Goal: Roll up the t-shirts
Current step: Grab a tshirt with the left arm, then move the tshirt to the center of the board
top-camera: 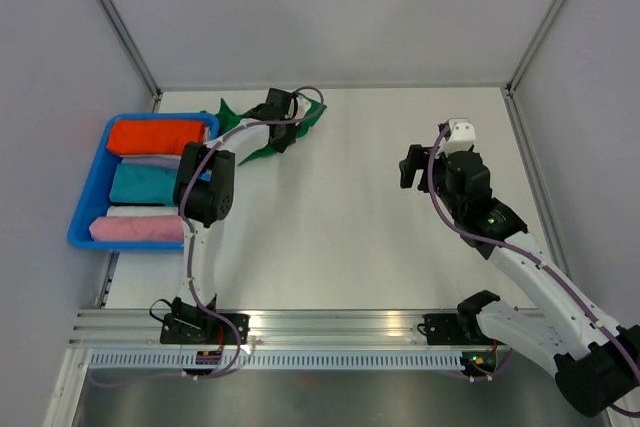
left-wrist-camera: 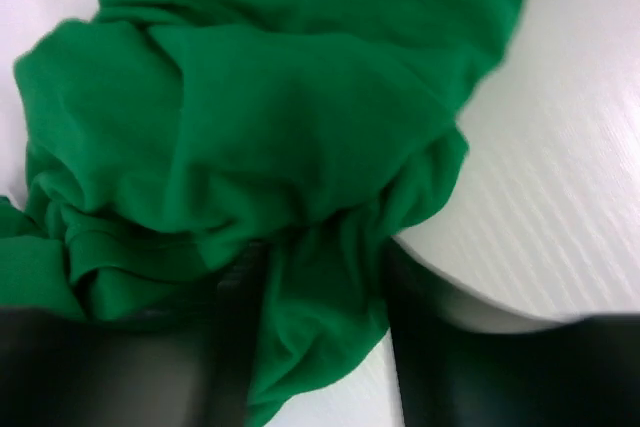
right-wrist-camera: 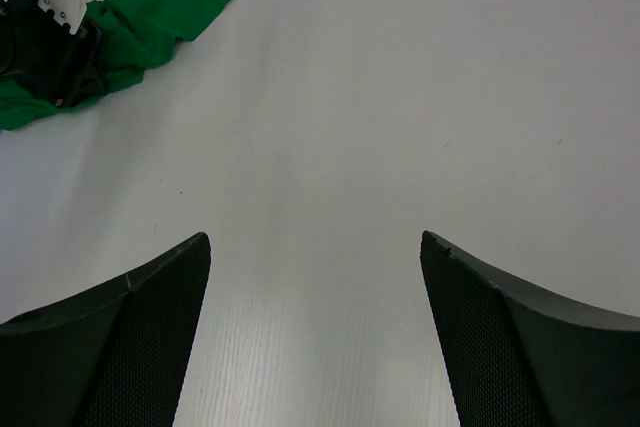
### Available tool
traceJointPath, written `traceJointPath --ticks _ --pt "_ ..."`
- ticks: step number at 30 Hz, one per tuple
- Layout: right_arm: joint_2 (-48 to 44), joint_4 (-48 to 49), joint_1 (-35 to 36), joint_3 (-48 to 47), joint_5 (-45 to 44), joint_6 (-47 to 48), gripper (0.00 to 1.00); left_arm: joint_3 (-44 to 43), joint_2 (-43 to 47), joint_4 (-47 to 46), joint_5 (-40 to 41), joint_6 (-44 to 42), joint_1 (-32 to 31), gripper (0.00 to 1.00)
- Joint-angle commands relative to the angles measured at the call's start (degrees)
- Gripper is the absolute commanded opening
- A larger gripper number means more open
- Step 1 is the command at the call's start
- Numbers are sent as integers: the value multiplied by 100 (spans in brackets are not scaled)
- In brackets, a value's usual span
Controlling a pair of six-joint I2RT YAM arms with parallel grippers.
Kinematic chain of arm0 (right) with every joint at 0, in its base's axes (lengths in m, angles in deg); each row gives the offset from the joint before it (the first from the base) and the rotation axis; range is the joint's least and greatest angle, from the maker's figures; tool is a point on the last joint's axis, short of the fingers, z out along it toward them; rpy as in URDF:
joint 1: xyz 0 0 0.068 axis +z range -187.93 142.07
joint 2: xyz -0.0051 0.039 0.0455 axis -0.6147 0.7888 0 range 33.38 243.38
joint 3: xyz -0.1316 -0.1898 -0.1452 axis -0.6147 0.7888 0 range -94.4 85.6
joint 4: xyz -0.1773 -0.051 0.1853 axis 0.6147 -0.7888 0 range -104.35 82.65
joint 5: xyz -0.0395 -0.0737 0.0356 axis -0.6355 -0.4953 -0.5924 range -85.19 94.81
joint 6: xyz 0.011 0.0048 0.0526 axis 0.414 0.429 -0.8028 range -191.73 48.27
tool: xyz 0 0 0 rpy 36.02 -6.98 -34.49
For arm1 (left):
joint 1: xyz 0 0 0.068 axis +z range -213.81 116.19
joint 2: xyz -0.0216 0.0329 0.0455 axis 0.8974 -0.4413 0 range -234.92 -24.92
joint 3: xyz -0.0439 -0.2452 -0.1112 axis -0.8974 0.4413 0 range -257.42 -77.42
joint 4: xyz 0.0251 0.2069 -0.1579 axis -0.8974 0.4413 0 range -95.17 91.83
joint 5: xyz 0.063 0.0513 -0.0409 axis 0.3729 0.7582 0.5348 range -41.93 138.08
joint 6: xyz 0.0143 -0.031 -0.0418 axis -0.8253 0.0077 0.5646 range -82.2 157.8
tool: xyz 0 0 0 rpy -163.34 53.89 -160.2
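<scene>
Crumpled green t-shirt point(left-wrist-camera: 260, 117) is lying far-left on the table point(top-camera: 380, 147) beside the blue bin point(top-camera: 93, 182), left gripper point(left-wrist-camera: 320, 277) pinching a bunched fold, right gripper point(right-wrist-camera: 315, 237) hanging spread well apart; dragging by that one hold is risking a tighter wad.

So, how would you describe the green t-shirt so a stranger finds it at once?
Find the blue bin at the table's left edge. Right of it, the green t-shirt lies crumpled in the left gripper. Its neighbours are folded bundles inside the bin.

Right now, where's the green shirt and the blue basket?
green t-shirt point(left-wrist-camera: 280, 127), left wrist view, on its bunched middle.
blue basket point(top-camera: 90, 187), top external view, on its left wall.
</scene>
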State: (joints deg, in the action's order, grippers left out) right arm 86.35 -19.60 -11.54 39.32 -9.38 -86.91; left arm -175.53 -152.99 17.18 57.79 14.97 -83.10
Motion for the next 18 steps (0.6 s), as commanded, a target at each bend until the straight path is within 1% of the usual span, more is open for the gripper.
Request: traceJointPath --ticks 1,2,4,5,6,7,8,9,10,12,13,14,16,18 --pt "-120 65 -2 5 40 76 91 -183 -254 112 338 -204 136 37" --pt "-129 65 6 -4 31 94 91 -96 -158 129 295 -204 136 3" --pt "-138 65 -2 -30 48 120 91 97 88 121 49 -126 136 2" --pt "-138 65 -3 -47 83 121 91 299 220 121 -257 -90 136 2" --pt "-120 82 -3 -74 101 138 91 405 604 129 -425 40 145 2" --pt "-120 83 -3 -91 119 138 90 511 799 147 -627 85 136 2" --pt "-112 91 -3 -118 215 147 90 738 1071 147 -942 164 145 2" --pt "-103 100 -3 -135 250 147 90 845 1526 156 -1232 200 127 2" --pt "-85 100 6 -162 312 156 90 933 1783 182 -1409 226 127 2" --pt "-85 109 -3 -214 478 164 89 1065 2214 409 -1867 288 127 2" --pt "-85 118 6 -223 531 173 89 1091 2643 506 -2016 314 127 2" --pt "-103 126 6 -249 593 182 88 1127 2830 751 -2296 332 127 2" --pt "-103 170 15 -285 795 217 88 1136 3373 989 -2570 314 118 2" --pt "-103 240 6 -372 1101 314 87 1092 3735 1376 -2895 279 92 2"
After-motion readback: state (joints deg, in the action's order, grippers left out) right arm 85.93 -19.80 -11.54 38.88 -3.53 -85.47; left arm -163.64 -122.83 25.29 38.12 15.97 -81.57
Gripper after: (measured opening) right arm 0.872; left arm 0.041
